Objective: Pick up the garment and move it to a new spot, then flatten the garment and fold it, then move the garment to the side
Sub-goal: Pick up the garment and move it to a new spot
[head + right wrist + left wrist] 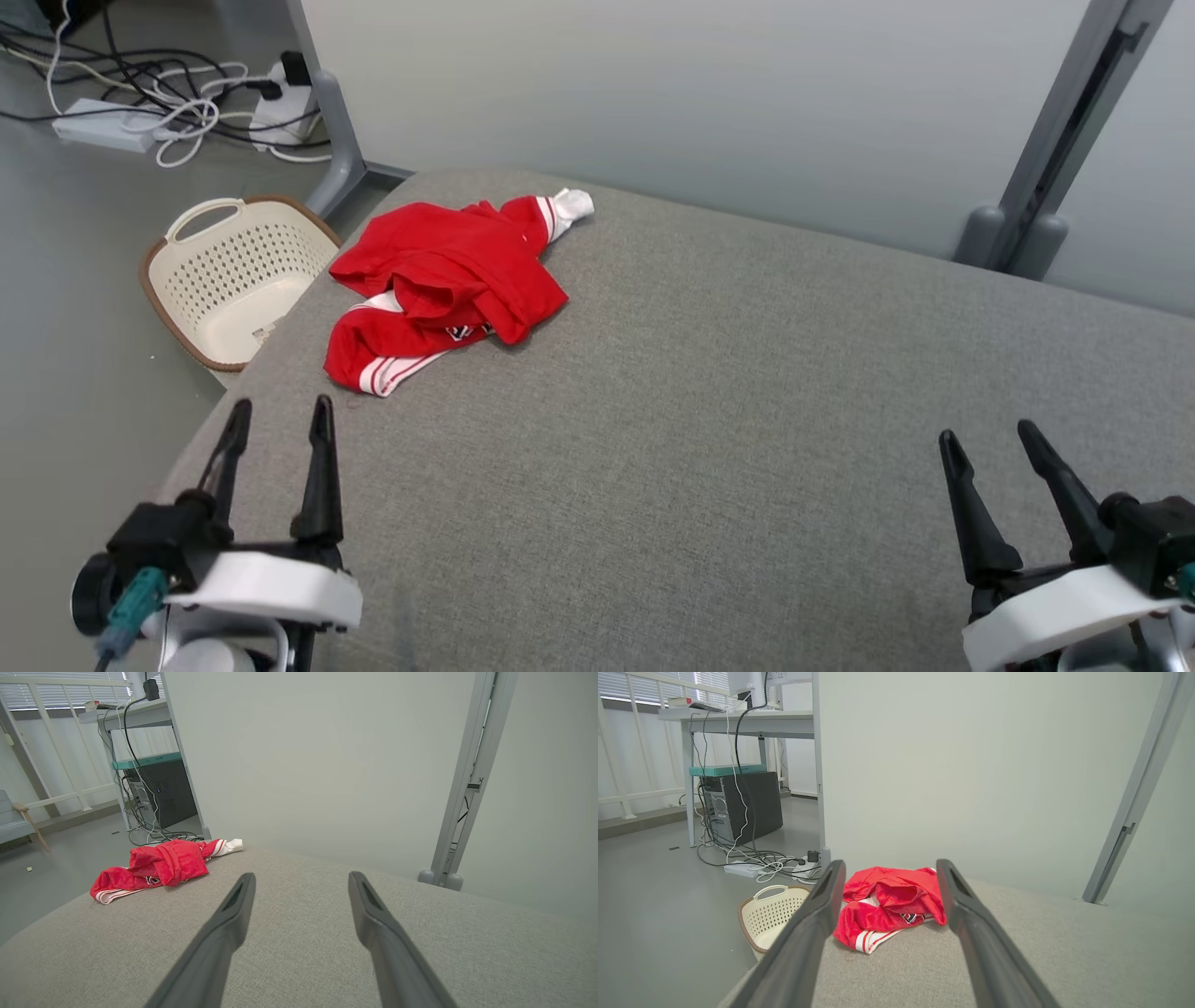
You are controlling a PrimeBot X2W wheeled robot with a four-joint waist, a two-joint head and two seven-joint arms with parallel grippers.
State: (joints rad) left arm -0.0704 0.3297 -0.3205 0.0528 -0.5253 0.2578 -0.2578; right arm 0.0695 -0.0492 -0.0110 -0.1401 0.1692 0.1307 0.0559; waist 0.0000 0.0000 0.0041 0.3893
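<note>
**Desk:** Where does the job stand?

**Photographer:** At its start, I'd judge. A cream basket [233,280] sits on the floor at ten o'clock. The red garment [448,280] lies crumpled at eleven o'clock on the grey cloth-covered bench [700,448], near its left edge. The left hand [282,404], at seven o'clock, has its fingers apart and empty. The right hand [987,431], at four o'clock, is the same.

**Desk:** How should the pickup go?

**Photographer:** The left hand is nearer. It should reach between one and two o'clock and come down on the raised fold at the heap's middle. It must pinch garment cloth alone, not the bench covering, then lift clear before carrying inward, away from the edge and the basket.

**Desk:** What do the wrist cameras add?

**Photographer:** The left wrist view frames the garment between that hand's fingers, an alignment the head view cannot confirm. It also takes in a computer tower [742,805] at ten o'clock. The right wrist view puts the garment at ten o'clock, well apart.
</note>
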